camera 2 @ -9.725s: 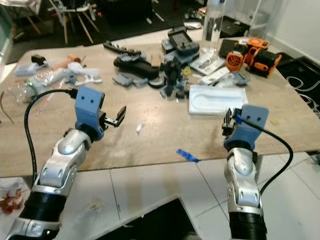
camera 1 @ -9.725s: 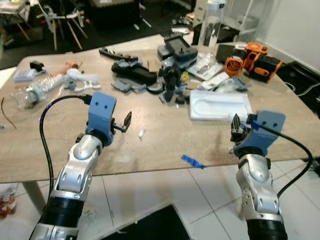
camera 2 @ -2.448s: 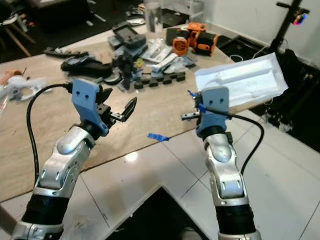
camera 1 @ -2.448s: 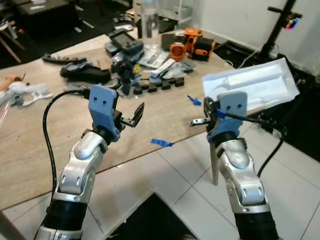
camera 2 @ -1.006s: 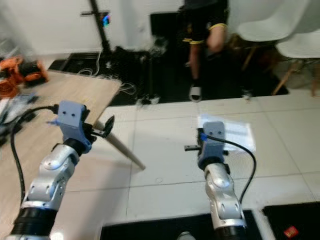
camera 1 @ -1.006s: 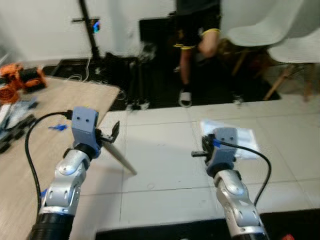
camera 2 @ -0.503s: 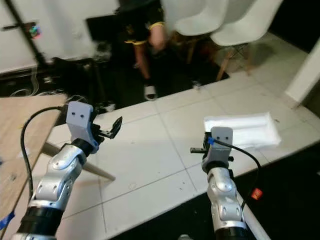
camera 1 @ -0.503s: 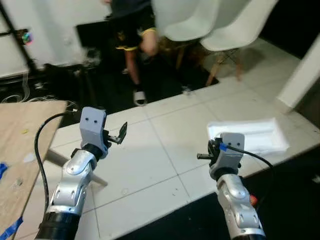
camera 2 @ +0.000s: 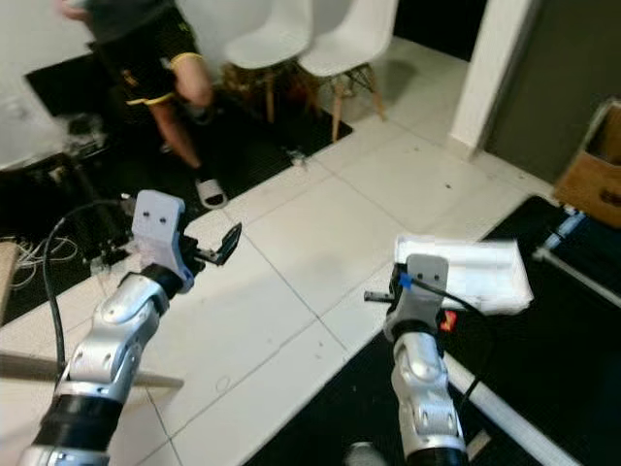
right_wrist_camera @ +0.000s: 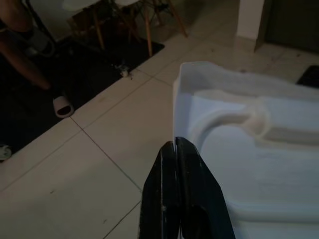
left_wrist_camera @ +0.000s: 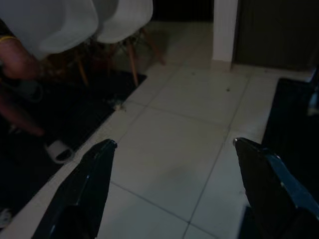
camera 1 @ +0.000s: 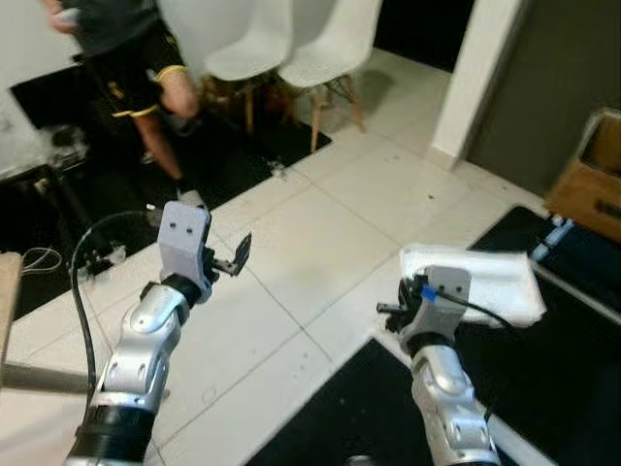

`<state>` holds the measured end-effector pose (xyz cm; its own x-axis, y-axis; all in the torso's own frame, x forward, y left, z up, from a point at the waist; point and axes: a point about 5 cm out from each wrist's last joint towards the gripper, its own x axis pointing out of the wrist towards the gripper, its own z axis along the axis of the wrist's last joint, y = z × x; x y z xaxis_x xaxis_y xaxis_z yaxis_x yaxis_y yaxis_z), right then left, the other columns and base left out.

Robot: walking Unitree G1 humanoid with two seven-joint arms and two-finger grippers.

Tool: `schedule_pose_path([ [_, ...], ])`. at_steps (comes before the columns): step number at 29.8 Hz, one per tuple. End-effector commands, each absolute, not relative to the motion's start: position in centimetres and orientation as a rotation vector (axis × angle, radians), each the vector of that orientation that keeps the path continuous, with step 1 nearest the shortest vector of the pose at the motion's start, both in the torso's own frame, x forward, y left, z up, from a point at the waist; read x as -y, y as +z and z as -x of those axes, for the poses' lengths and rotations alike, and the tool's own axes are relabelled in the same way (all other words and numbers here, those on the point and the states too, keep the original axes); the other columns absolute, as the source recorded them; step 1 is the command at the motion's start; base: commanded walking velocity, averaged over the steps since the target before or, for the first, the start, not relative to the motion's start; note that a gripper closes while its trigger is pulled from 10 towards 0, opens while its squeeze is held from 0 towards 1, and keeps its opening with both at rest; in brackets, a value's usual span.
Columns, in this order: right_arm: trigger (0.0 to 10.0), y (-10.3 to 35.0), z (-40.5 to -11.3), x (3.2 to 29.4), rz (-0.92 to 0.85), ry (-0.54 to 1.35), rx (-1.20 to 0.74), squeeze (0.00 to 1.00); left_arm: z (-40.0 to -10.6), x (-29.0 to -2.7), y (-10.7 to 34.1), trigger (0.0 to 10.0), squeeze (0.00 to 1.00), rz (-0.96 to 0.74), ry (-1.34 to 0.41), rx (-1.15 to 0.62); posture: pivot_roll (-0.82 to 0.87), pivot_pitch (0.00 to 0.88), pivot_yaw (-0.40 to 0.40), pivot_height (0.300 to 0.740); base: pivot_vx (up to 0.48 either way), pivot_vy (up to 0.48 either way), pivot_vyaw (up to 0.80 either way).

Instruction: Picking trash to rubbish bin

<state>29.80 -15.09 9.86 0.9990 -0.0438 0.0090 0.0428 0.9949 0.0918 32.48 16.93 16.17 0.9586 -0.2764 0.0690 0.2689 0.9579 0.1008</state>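
Both hands float above the tiles: right hand (right_wrist_camera: 175, 149) pinches the white tray (right_wrist_camera: 249, 144), left hand (left_wrist_camera: 174, 149) spread empty.

Head views are evenly lit but softly blurred. Both wrist views are dim and murky, darkest beside the white chairs (left_wrist_camera: 94, 20).

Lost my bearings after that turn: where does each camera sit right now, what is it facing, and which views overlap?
Head stereo pair: looks forward and down at white tiled floor; both silver arms show, left gripper open, right gripper carrying the white moulded plastic tray.
Left wrist: looks along its spread black fingers at floor and white chairs.
Right wrist: looks along closed fingers pinching the tray's edge.
Shared: both wrist views and the head pair show the chairs and a person's leg.
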Motion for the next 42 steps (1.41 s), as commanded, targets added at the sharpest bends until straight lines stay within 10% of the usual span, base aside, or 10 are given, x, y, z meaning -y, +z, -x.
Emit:
schedule_pose_path([
  [1,10.0,9.5,-29.6,15.4,-0.093,-0.054,0.004,0.0,-32.5,-16.9,15.8,10.0,0.0,-0.085,-0.264,0.064,0.04,0.143,0.134,0.74,0.0,0.0,-0.8],
  [19,10.0,10.9,-30.9,14.8,-0.043,0.063,0.017,0.0,-31.6,-17.8,14.6,10.0,0.0,-0.031,-0.141,0.066,0.0,0.136,0.007,0.74,0.0,0.0,-0.8],
  [42,10.0,10.4,-30.8,14.8,-0.065,0.045,0.005,0.0,-32.0,-18.2,13.8,10.0,0.0,-0.056,-0.079,-0.026,0.0,0.118,0.032,0.74,0.0,0.0,-0.8],
])
